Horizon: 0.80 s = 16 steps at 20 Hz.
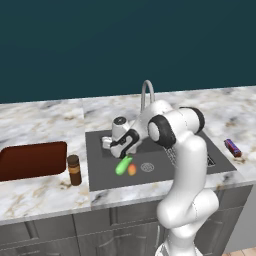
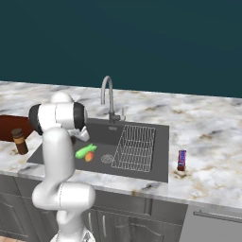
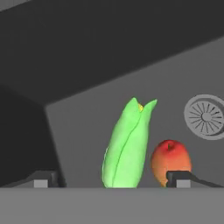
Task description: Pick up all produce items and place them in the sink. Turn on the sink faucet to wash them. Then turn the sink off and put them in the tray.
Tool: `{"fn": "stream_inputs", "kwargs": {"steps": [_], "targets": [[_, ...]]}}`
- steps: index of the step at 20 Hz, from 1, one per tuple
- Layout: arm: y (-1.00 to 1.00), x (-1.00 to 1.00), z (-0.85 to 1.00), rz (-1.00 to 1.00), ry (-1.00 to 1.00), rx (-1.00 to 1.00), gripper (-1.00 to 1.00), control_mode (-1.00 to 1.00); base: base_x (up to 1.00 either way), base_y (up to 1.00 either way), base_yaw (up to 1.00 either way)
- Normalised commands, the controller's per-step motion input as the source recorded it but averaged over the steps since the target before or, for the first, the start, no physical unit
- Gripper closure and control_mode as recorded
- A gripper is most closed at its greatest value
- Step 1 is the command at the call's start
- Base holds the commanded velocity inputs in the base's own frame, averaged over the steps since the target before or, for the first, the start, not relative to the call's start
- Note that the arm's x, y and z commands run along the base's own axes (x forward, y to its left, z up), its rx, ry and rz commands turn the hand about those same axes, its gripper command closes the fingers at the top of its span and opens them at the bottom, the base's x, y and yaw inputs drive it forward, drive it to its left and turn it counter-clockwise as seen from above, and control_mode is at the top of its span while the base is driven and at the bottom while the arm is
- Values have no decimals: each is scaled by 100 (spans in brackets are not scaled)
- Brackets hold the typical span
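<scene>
The green vegetable (image 1: 123,165) (image 2: 85,151) (image 3: 127,148) lies on the floor of the dark grey sink (image 1: 100,175) (image 2: 101,134), left of the round drain (image 1: 147,167) (image 3: 205,116). The orange-yellow fruit (image 1: 132,169) (image 2: 89,156) (image 3: 170,159) rests right beside it. My gripper (image 1: 125,151) (image 3: 109,179) hangs open just above both, its fingertips (image 3: 179,177) spread wide with nothing between them. The grey gooseneck faucet (image 1: 146,92) (image 2: 107,92) arches over the back of the basin. The reddish-brown tray (image 1: 30,160) (image 2: 7,125) sits on the counter to the left.
A brown jar (image 1: 74,170) (image 2: 20,141) stands between tray and sink. The wire rack (image 2: 134,147) fills the sink's right side. A purple-red bar (image 1: 232,147) (image 2: 181,159) lies on the marble counter to the right. My own arm crosses above the basin's middle.
</scene>
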Motion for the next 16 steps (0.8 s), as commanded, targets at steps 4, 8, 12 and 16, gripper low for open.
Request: {"fn": "stream_inputs", "kwargs": {"steps": [4, 8, 12, 16], "targets": [[0, -34, 50, 0, -4, 0, -100, -100, 0, 0, 0], [0, -48, 58, 0, -12, 0, -100, -100, 0, 0, 0], [0, -55, 64, 0, -17, 0, -100, -100, 0, 0, 0], [-8, -59, 63, 1, -18, 0, -100, -100, 0, 0, 0]]}}
